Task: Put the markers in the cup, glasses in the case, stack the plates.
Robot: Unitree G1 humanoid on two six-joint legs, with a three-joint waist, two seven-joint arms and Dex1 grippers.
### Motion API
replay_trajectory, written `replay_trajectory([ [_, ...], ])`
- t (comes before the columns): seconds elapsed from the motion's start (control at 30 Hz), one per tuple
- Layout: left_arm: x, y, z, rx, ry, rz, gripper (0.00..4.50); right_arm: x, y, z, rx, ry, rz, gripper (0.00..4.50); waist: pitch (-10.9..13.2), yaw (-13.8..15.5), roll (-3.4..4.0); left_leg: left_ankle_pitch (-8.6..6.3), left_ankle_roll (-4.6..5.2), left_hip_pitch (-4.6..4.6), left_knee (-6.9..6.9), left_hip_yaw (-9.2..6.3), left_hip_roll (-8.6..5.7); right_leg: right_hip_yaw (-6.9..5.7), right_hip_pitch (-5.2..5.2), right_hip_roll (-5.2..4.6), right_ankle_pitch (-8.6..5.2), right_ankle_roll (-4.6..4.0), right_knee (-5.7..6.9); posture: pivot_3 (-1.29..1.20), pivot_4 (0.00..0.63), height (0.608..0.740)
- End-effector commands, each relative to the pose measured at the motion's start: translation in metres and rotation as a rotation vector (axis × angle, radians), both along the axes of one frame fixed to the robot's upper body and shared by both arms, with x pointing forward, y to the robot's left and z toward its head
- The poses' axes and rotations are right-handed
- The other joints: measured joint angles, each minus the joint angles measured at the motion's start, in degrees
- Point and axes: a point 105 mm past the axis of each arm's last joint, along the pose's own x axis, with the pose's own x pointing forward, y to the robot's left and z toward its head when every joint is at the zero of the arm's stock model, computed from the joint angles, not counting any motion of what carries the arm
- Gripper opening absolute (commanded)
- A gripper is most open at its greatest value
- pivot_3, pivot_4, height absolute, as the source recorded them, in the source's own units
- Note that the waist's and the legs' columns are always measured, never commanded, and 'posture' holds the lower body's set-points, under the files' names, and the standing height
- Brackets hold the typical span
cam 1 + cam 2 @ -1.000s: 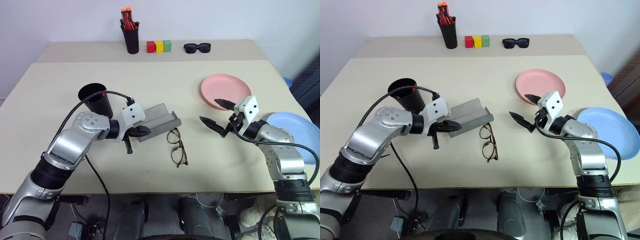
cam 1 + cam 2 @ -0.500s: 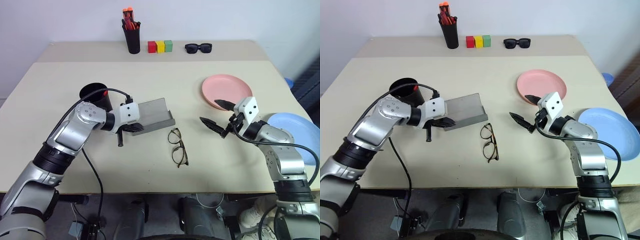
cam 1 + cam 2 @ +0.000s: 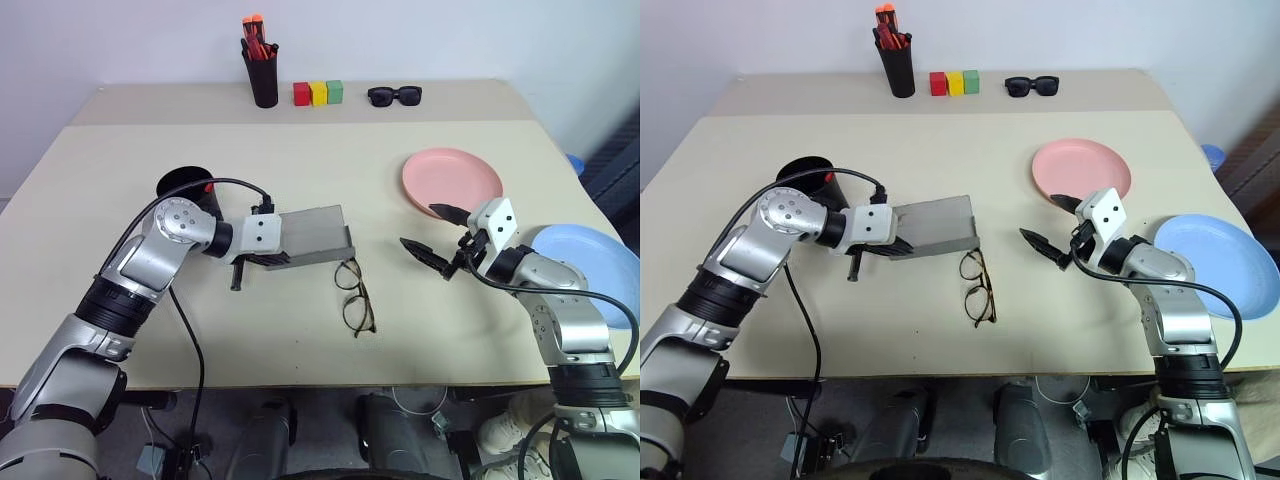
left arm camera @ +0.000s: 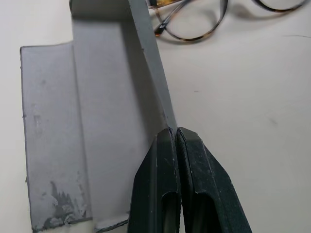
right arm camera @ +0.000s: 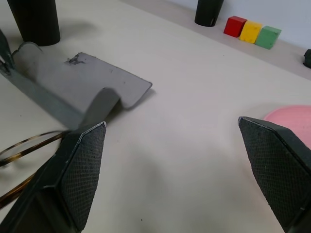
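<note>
Left gripper (image 4: 176, 138) pinched on an edge of the open grey case (image 3: 312, 236); its long axis runs across the table away from the fingertips. Glasses (image 3: 353, 295) lie just beyond the case's far end, long axis toward the robot. Right gripper (image 3: 438, 235) spread wide, empty, glasses to its left

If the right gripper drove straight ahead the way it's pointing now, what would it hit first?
Most likely the open grey case, held by the shut left gripper. The open right gripper points at it across bare table; the glasses lie just beside that line, depth unclear.

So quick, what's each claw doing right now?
Left gripper: shut on the edge of the grey case.
Right gripper: open, holding nothing.
</note>
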Motion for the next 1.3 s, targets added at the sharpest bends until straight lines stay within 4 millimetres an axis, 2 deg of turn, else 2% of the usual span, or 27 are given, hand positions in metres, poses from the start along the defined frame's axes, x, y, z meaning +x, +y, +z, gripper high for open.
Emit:
replay_trajectory([
  [0.03,0.004,-0.006,0.011,0.012,-0.052,-0.058,0.08,-0.001,0.0,0.015,-0.002,-0.054,0.006,4.45,0.0,0.04,0.0,0.0,0.0,0.0,0.0,0.0,0.0,0.0,0.0,0.0,0.0,0.0,0.0,0.0,0.15,0.74],
  [0.3,0.007,-0.015,0.009,0.014,-0.062,-0.092,0.08,-0.003,0.0,0.016,-0.004,-0.052,0.003,4.45,0.0,0.03,0.0,-0.01,0.02,0.0,0.0,0.01,-0.01,0.0,0.0,0.0,0.0,0.01,0.0,0.0,0.15,0.74],
  [0.53,0.018,-0.01,0.015,0.014,-0.061,-0.033,0.08,-0.002,-0.004,0.018,-0.012,-0.054,-0.007,4.45,0.0,-0.05,0.0,-0.01,0.02,0.0,0.02,0.01,-0.01,-0.01,0.0,0.0,0.0,0.01,0.02,0.0,0.15,0.74],
  [0.9,0.017,-0.031,0.012,0.009,-0.058,-0.091,0.08,-0.001,-0.004,0.02,-0.016,-0.061,-0.005,4.45,0.0,-0.01,0.0,-0.01,0.02,-0.01,0.02,0.01,-0.01,-0.01,0.0,0.0,0.0,0.01,0.02,0.0,0.15,0.74],
  [1.2,0.028,-0.042,0.014,0.005,-0.057,-0.078,0.08,-0.004,-0.006,0.021,-0.017,-0.062,-0.018,4.45,0.0,0.06,0.0,-0.01,0.02,0.0,0.05,0.01,-0.02,-0.01,0.03,0.0,0.0,0.02,0.02,0.0,0.15,0.74],
  [1.3,0.027,-0.038,0.013,0.018,-0.039,-0.087,0.92,-0.005,-0.008,0.02,-0.019,-0.06,-0.023,4.45,0.0,-0.11,0.0,-0.01,0.02,0.0,0.05,0.01,-0.01,-0.01,0.03,0.0,0.0,0.02,0.02,0.0,0.15,0.74],
])
